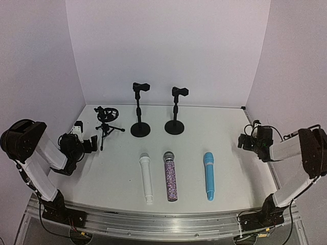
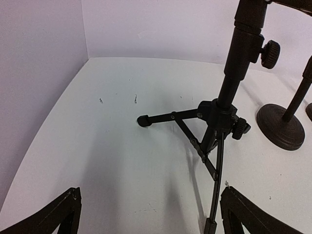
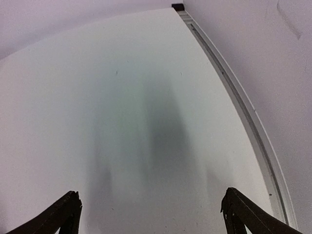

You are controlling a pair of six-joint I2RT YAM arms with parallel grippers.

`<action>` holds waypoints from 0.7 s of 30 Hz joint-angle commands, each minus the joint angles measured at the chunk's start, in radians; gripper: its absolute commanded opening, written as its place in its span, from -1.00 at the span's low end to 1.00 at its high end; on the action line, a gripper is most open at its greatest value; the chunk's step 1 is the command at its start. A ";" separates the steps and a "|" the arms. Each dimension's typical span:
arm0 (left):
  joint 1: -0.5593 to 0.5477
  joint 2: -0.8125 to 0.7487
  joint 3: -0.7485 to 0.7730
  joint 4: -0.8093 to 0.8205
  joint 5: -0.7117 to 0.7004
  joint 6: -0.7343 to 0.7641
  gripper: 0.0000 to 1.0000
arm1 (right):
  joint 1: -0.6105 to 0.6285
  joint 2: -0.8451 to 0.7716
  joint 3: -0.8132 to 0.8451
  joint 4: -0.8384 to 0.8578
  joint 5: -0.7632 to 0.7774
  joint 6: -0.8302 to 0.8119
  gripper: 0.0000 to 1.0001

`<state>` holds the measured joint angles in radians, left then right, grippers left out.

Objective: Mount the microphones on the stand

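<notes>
Three microphones are laid side by side on the table (image 1: 230,122), toward its near edge, heads pointed at the back wall. The white microphone (image 1: 146,179) is at left, the purple microphone (image 1: 170,176) in the middle and the blue microphone (image 1: 209,175) at right. They are set apart; none is touching another.

Behind them two stands are seen upright, each topped with a black clip: the left round-base stand (image 1: 140,127) and the right round-base stand (image 1: 174,126). A tripod stand (image 1: 106,125) with a ring-shaped holder is placed further left.

The left gripper (image 2: 151,197) is held above the table just beside the tripod stand. Its fingers are spread fully wide and nothing is held between them. In the left wrist view the tripod legs are seen directly ahead.

The right gripper (image 3: 151,197) is held at the right side of the table, well apart from the blue microphone. Its fingers are also spread fully wide and nothing is gripped. Only bare table surface is seen in the right wrist view.
</notes>
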<state>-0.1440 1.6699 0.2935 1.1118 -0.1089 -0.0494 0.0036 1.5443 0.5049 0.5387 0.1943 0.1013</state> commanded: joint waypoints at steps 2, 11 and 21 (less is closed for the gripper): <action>0.000 -0.052 0.020 0.004 0.004 0.026 0.99 | 0.004 -0.157 0.107 -0.100 -0.160 0.026 0.97; 0.221 -0.254 0.290 -0.624 0.696 0.114 0.67 | 0.004 -0.180 0.262 -0.126 -0.502 0.129 0.97; 0.330 0.060 0.659 -0.966 1.262 0.822 0.39 | 0.071 -0.137 0.361 -0.126 -0.558 0.116 0.96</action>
<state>0.2454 1.6775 0.8435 0.3076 0.9033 0.4575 0.0381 1.3781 0.8117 0.4160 -0.3131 0.2180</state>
